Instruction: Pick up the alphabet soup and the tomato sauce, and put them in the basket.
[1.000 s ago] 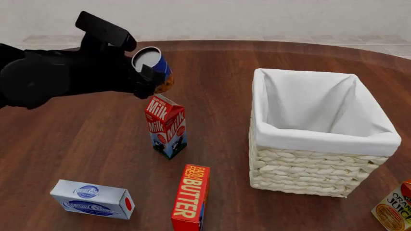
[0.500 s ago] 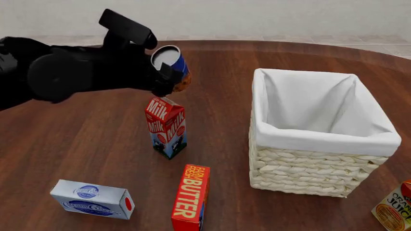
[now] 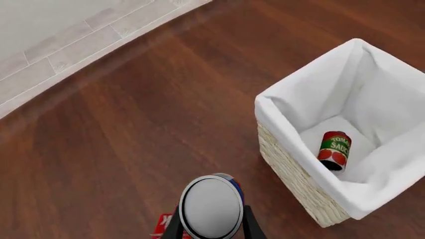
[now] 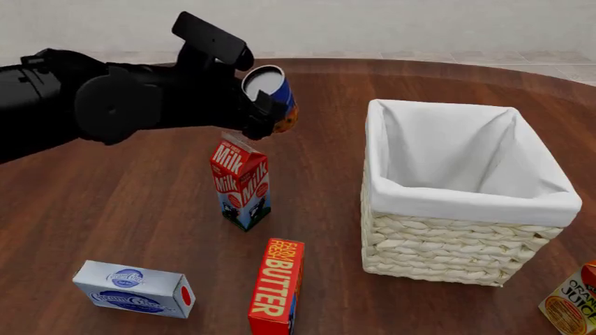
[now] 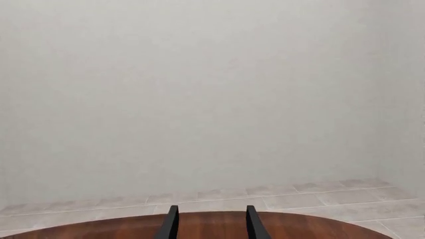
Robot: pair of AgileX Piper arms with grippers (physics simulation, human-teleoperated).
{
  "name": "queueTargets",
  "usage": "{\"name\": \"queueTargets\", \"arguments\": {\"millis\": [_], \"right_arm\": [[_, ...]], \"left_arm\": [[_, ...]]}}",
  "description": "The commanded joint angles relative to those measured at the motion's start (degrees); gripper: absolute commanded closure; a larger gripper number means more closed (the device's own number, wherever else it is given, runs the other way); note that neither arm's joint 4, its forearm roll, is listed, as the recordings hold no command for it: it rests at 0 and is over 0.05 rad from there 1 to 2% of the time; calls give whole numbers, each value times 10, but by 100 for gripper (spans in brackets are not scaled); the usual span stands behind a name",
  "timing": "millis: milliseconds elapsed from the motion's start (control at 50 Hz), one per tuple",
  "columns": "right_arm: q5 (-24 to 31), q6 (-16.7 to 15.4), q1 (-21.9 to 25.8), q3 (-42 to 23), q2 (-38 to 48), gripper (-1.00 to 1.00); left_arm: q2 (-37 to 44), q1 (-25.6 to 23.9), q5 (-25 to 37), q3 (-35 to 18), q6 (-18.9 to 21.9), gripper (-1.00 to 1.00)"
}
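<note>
Your left gripper (image 4: pixel 265 105) clamps the blue-and-orange soup tin (image 4: pixel 271 96), airborne above the red milk carton (image 4: pixel 241 183). Your right gripper (image 5: pixel 208 223) shows parted, empty fingers, tips in view.

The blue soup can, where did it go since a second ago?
The left end effector, shut on the alphabet soup, carried it rightward over the milk carton, closer to the basket. Nothing was picked up or let go. The milk carton, butter box and basket stayed put, as far as the front view shows.

Left arm (image 4: pixel 112 105): matte black, bulky rounded housings; thin black jaws.
</note>
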Motion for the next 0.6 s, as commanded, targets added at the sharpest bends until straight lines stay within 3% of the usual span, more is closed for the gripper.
{"name": "queueTargets", "arguments": {"millis": [20, 600], "right_arm": [[-1, -1, -1, 0, 2, -100], [-8, 5, -7, 1, 0, -100]], "left_arm": [[9, -11, -1, -18, 10, 100], [59, -49, -1, -75, 18, 100]]}}
